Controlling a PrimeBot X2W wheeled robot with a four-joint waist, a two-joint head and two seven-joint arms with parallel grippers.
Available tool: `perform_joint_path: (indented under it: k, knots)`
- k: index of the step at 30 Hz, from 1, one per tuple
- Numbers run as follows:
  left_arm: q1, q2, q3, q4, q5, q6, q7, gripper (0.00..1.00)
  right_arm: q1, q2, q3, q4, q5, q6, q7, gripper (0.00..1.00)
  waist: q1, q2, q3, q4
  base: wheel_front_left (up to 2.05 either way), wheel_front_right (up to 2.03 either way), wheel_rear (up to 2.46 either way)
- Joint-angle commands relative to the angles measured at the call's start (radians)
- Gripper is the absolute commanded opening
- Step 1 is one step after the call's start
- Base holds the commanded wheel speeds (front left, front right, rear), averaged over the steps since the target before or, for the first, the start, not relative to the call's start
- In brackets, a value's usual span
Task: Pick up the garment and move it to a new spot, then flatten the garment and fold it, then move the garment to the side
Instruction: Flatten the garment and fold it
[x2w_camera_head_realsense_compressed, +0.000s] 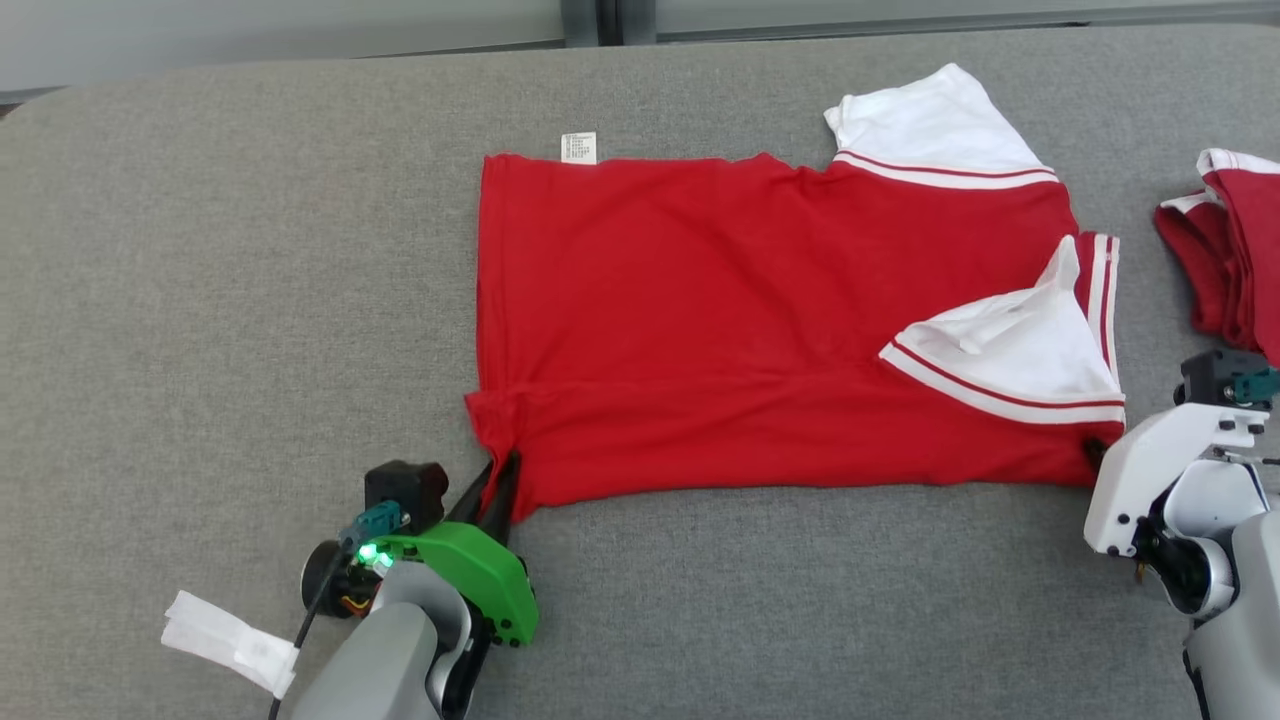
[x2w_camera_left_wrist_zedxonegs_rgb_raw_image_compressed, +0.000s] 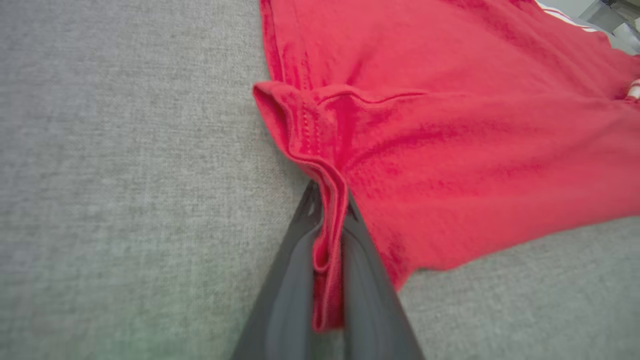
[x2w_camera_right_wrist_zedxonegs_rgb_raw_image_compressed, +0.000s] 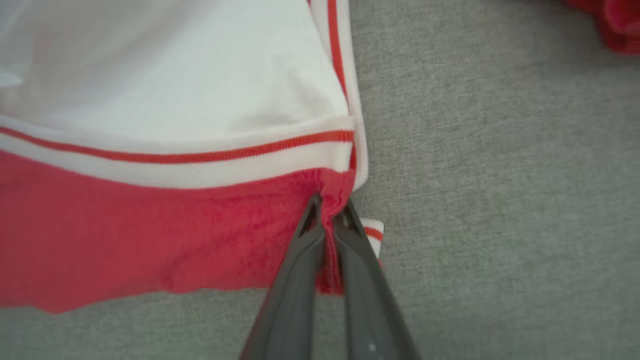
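- Red shirt (x2w_camera_head_realsense_compressed: 700, 320) is lying mostly flat across the middle of the grey cloth-covered worktop (x2w_camera_head_realsense_compressed: 200, 300), hem end twd the robot's left, sleeves twd its right
- Small white label (x2w_camera_head_realsense_compressed: 578, 147) is sticking out at the shirt's far edge, near the far-left corner
- Far sleeve (x2w_camera_head_realsense_compressed: 930, 125), white, is spreading out past the far-right edge
- Near sleeve (x2w_camera_head_realsense_compressed: 1010, 350), also white, is lying folded back over the red body w/ its red-and-white striped trim showing
- Left gripper (x2w_camera_head_realsense_compressed: 497, 490) is clenching the shirt's near-left corner
- In the left wrist view the hem is bunching up btw the two dark fingers of the left gripper (x2w_camera_left_wrist_zedxonegs_rgb_raw_image_compressed: 327, 192), and the cloth is running down the gap
- Right gripper (x2w_camera_head_realsense_compressed: 1097, 452) is pinching the near-right corner, just below the striped trim
- In the right wrist view red cloth is squeezing btw the tips of the right gripper (x2w_camera_right_wrist_zedxonegs_rgb_raw_image_compressed: 327, 205), and a bit of striped trim is poking out just beside the fingers
- Second red garment (x2w_camera_head_realsense_compressed: 1235, 250) w/ white trim is sitting crumpled at the right edge of the head view, apart from the shirt
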Motion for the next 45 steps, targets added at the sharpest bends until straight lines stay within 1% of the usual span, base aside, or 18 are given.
perform_joint_path:
  k: [1, 7, 11, 17, 19, 22, 25, 26, 27, 32, 36, 39, 41, 42, 45]
  knots:
    - [0.079, 0.004, -0.015, 0.032, -0.006, -0.006, 0.027, 0.0, 0.054, -0.004, 0.002, 0.009, 0.006, -0.002, 0.005, 0.0, 0.0, 0.0, -0.029, 0.012, 0.0, 0.0, 0.0]
    - [0.142, 0.035, -0.013, -0.008, -0.023, -0.006, 0.019, 0.0, 0.136, -0.012, -0.006, -0.084, 0.039, -0.002, 0.015, 0.0, 0.0, 0.0, -0.09, 0.02, 0.0, 0.0, 0.0]
    - [0.189, 0.07, 0.001, -0.062, -0.035, 0.014, 0.016, 0.0, 0.204, -0.009, -0.02, -0.161, 0.055, -0.002, 0.031, 0.0, 0.0, 0.0, -0.121, 0.025, 0.0, 0.0, 0.0]
    - [0.265, 0.114, 0.011, -0.167, -0.045, 0.045, 0.042, 0.0, 0.294, 0.016, -0.032, -0.261, 0.055, -0.002, 0.08, 0.0, 0.0, 0.0, -0.141, 0.031, 0.0, 0.0, 0.0]
    - [0.287, 0.126, 0.012, -0.199, -0.05, 0.056, 0.056, 0.0, 0.319, 0.012, -0.031, -0.278, 0.061, -0.002, 0.099, 0.0, 0.0, 0.0, -0.145, 0.034, 0.0, 0.0, 0.0]
    - [0.309, 0.141, 0.012, -0.241, -0.046, 0.08, 0.07, 0.0, 0.352, 0.029, -0.033, -0.313, 0.069, -0.002, 0.135, 0.0, 0.0, 0.0, -0.149, 0.036, 0.0, 0.0, 0.0]
    - [0.331, 0.153, 0.015, -0.283, -0.052, 0.1, 0.092, 0.0, 0.377, 0.014, -0.036, -0.326, 0.067, -0.002, 0.175, 0.0, 0.0, 0.0, -0.149, 0.034, 0.0, 0.0, 0.0]
    - [0.335, 0.157, 0.014, -0.294, -0.053, 0.103, 0.1, 0.42, 0.376, 0.009, -0.039, -0.332, 0.059, -0.002, 0.173, 0.44, 0.0, 0.0, -0.149, 0.033, 0.0, 0.0, 0.0]
    - [0.342, 0.164, 0.015, -0.307, -0.053, 0.108, 0.107, 1.0, 0.374, 0.009, -0.041, -0.334, 0.053, -0.002, 0.17, 1.0, 0.0, 0.0, -0.147, 0.031, 0.0, 0.0, 0.0]
    - [0.345, 0.18, 0.019, -0.385, -0.05, 0.133, 0.123, 1.0, 0.321, -0.004, -0.025, -0.367, 0.048, -0.002, 0.154, 1.0, 0.0, 0.0, -0.134, 0.021, 0.0, 0.0, 0.0]
    - [0.314, 0.211, 0.052, -0.462, -0.068, 0.158, 0.149, 1.0, 0.247, -0.042, -0.024, -0.4, 0.042, -0.002, 0.15, 1.0, 0.0, 0.0, -0.109, 0.018, 0.0, 0.0, 0.0]
    - [0.261, 0.249, 0.077, -0.513, -0.074, 0.171, 0.195, 1.0, 0.154, -0.073, -0.005, -0.421, 0.055, -0.002, 0.175, 1.0, 0.0, 0.0, -0.082, 0.014, 0.0, 0.0, 0.0]
    - [0.217, 0.266, 0.084, -0.532, -0.079, 0.171, 0.241, 1.0, 0.077, -0.106, 0.02, -0.419, 0.033, -0.002, 0.189, 1.0, 0.0, 0.0, -0.061, 0.011, 0.0, 0.0, 0.0]
    - [0.19, 0.269, 0.084, -0.539, -0.083, 0.167, 0.263, 1.0, 0.04, -0.109, 0.036, -0.41, 0.037, -0.002, 0.194, 1.0, 0.0, 0.0, -0.051, 0.011, 0.0, 0.0, 0.0]
    - [0.086, 0.259, 0.08, -0.532, -0.107, 0.144, 0.351, 1.0, -0.095, -0.127, 0.104, -0.363, 0.056, -0.002, 0.192, 1.0, 0.0, 0.0, -0.014, 0.014, 0.0, 0.0, 0.0]
